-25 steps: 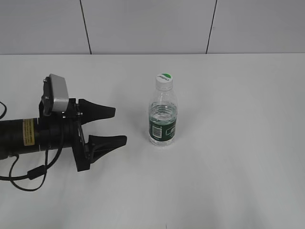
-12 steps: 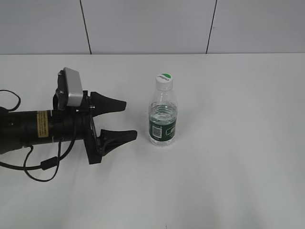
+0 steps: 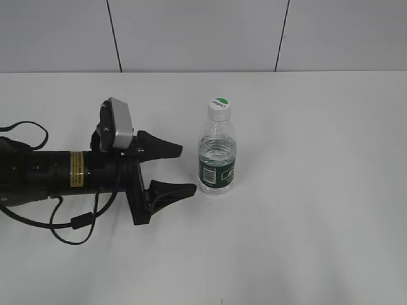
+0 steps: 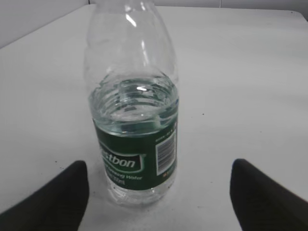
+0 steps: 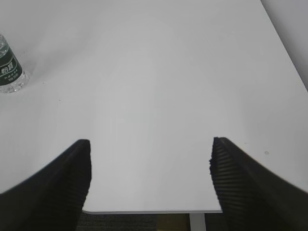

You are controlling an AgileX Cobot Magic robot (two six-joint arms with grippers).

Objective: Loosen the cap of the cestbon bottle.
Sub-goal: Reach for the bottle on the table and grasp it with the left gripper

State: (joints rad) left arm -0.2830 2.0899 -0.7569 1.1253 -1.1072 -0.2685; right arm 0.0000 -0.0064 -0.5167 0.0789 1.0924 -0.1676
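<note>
The cestbon bottle (image 3: 217,159) stands upright near the middle of the white table, clear with a dark green label, partly filled with water. Its white cap (image 3: 219,106) with a green mark is on top. My left gripper (image 3: 184,169) is open, lying level just left of the bottle's lower half, fingertips a little short of it. In the left wrist view the bottle (image 4: 134,120) stands close ahead between the open gripper (image 4: 159,178); the cap is out of that frame. My right gripper (image 5: 149,149) is open and empty, outside the exterior view; the bottle (image 5: 9,72) shows far left there.
The white table (image 3: 318,210) is bare round the bottle. Its near edge and a leg (image 5: 195,221) show under the right gripper. A white panelled wall (image 3: 203,32) stands behind. The left arm's black cable (image 3: 70,225) loops on the table.
My left arm has moved right toward the bottle, jaws staying open; its fingertips are now close to the bottle's left side. The bottle has not moved.
</note>
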